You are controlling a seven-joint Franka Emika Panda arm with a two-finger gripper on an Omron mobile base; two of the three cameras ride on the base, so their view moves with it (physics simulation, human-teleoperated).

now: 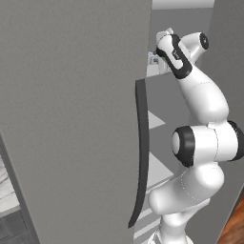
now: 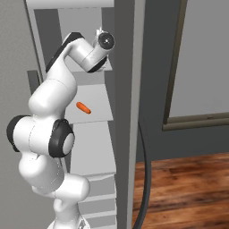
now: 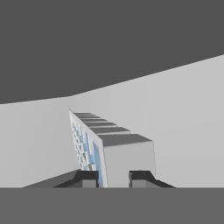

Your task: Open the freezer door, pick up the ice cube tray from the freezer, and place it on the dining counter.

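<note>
Grey freezer shelves surround my pincer [image 3: 113, 178], clamped on the stiff, light, pale-rimmed blue-celled ice cube tray [image 3: 107, 142] at its near edge.

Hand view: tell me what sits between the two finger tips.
In the hand view, the ice cube tray stands on edge between the fingertips, its near end in the gap; the gripper is shut on it.

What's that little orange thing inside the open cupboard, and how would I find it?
Start at the tall grey freezer door, swung open. Behind the white robot arm, pale shelves are stacked inside. On the middle pale grey shelf lies a small orange, carrot-like stick, the one bright spot among grey.
</note>
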